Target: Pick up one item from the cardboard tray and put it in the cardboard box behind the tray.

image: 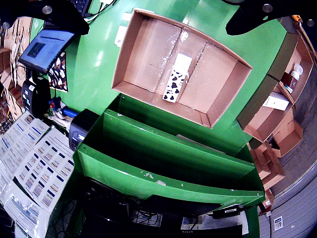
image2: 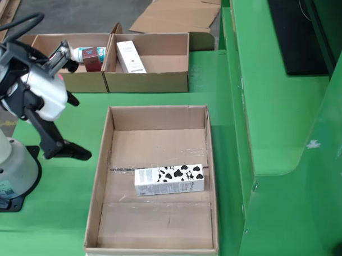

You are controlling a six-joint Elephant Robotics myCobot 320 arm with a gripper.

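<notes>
Side view — carton (image2: 169, 180) lying in box (image2: 99, 176); tray (image2: 147, 79) behind, seemingly apart.

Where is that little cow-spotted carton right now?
In the view from the side, the cow-spotted carton lies flat inside the large cardboard box, toward its right wall.

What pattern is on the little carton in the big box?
Black cow spots on white, on the carton; clearest in the view from the side.
</notes>
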